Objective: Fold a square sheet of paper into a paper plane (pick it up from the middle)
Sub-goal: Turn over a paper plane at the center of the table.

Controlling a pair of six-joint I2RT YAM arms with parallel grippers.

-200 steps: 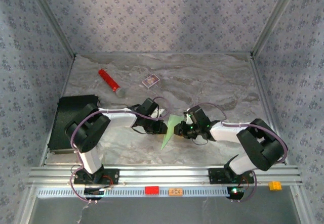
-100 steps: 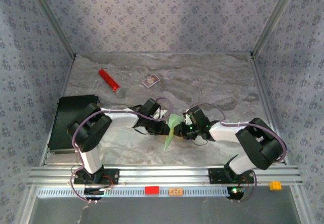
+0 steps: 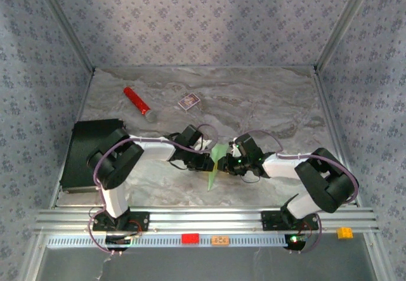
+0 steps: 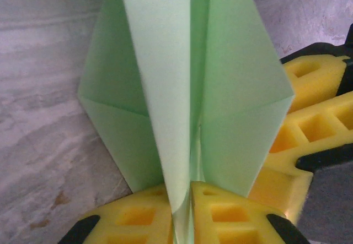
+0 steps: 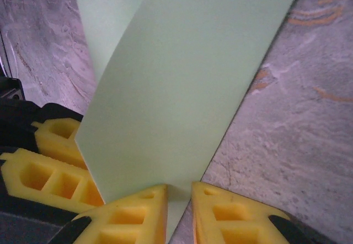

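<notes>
Left wrist view: our left gripper point(image 4: 185, 194) pinches the paper plane point(image 4: 165, 90) at its centre fold; facing it, our right gripper point(image 5: 179, 194) is part open at a flap. We judge uneven pulling could tear the thin paper or spring the creases.

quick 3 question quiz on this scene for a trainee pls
1. True or false: the left claw and the right claw both pinch the green paper.
2. The red cylinder lies: A) at the far left of the table; B) under the green paper; C) in the right claw.
3. Fill in: seen from above, the card box lies to the ___ of the red cylinder.
Key: 1 false; 2 A; 3 right.
</notes>
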